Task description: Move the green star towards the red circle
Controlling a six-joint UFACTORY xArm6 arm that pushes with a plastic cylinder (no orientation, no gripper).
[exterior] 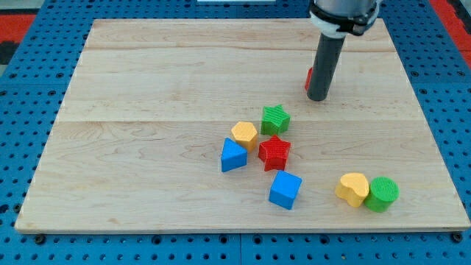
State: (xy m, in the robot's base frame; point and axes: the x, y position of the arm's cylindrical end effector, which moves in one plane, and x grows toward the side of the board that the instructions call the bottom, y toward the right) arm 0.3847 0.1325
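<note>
Pale wooden board (147, 88) on blue pegboard carries the blocks, and my tip (318, 97) on its dark rod, with no hand to open or close, stands just beside a mostly hidden red block (309, 78), shape unclear. Green star block (275, 118) sits below-left of my tip, close to the yellow hexagon block (244, 135) and just above the red star block (274, 152).

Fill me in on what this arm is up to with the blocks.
My tip rests on the wooden board, touching no block it is meant to push. A red block, likely the red circle, sits mostly hidden behind the rod. The green star lies toward the view's bottom-left of the tip, atop a cluster with a yellow hexagon, red star and blue triangle.
</note>
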